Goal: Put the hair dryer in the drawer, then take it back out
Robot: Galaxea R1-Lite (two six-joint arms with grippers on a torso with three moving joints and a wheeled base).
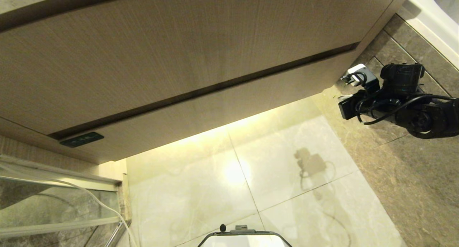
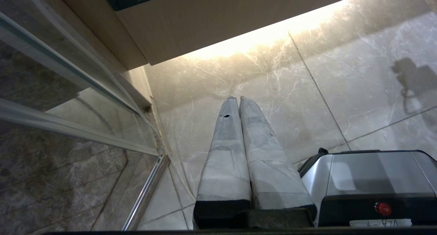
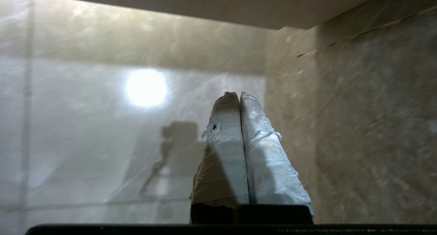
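The drawer point(image 1: 215, 107) is the narrow wood-grain front with a small dark label point(image 1: 81, 139) at its left end, and it sits pushed in flush. It also shows in the left wrist view, as the drawer point(image 2: 211, 23) above the floor. The hair dryer is out of view. My right gripper point(image 1: 350, 78) hangs by the drawer's right end near the side wall, its taped fingers shut with nothing between them; in its own view the right gripper point(image 3: 239, 94) points at the floor under the vanity. My left gripper point(image 2: 238, 99) is shut and empty, parked low over the floor.
A taller wood-grain panel point(image 1: 179, 42) sits above the drawer. A glass shower door point(image 1: 53, 204) with a metal frame stands at the left. A brown marble wall point(image 1: 412, 168) closes the right side. My base point(image 2: 372, 180) is on the glossy tile floor point(image 1: 287, 189).
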